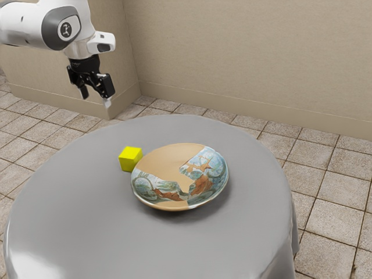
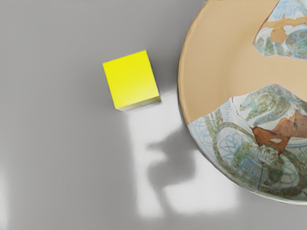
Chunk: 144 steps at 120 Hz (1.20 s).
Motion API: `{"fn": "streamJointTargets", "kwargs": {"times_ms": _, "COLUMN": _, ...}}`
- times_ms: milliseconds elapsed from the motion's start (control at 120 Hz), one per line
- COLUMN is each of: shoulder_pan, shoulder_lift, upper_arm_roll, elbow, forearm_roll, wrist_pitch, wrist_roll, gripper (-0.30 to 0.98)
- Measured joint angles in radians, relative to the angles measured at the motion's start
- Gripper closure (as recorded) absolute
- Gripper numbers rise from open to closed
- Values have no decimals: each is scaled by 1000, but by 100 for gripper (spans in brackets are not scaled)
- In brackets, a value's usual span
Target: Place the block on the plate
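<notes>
Block point(image 1: 130, 158) first: it sits flat on the grey table point(image 1: 75, 232), just beside the plate point(image 1: 168, 158), at about ten o'clock from the middle of the plate in the exterior view. It is yellow, and the wrist view has a small gap between it and the rim, so the two do not touch. The gripper point(image 1: 96, 100) is up in the air, at about eleven o'clock from the block in the exterior view. Its two fingers are spread apart and there is nothing between them. So the job looks like it is only at the start. The plate is set out on the table, and its middle has lots of room. All the big steps are left to do: get over the block, go down, pinch it, lift it, take it toward four o'clock in the exterior view, and let it go on the plate. Going down comes next, I think, with one finger on each side. The finger nearest the plate could bump the rim, since the gap is small. The block has flat sides, so it should be easy to hold.
</notes>
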Motion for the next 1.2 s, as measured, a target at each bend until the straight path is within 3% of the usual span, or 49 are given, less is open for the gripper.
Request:
{"fn": "streamJointTargets", "kwargs": {"times_ms": 433, "shoulder_pan": -2, "shoulder_lift": 20, "upper_arm_roll": 6, "elbow": -2, "forearm_roll": 12, "wrist_pitch": 1, "wrist_roll": 69, "gripper": 0}}
{"fn": "streamJointTargets", "kwargs": {"times_ms": 950, "shoulder_pan": 37, "shoulder_lift": 245, "upper_arm_roll": 3, "elbow": 36, "forearm_roll": 42, "wrist_pitch": 152, "wrist_roll": 743, "gripper": 0}}
{"fn": "streamJointTargets", "kwargs": {"times_ms": 1200, "shoulder_pan": 38, "shoulder_lift": 426, "upper_arm_roll": -3, "elbow": 157, "forearm_roll": 34, "wrist_pitch": 188, "wrist_roll": 994, "gripper": 0}}
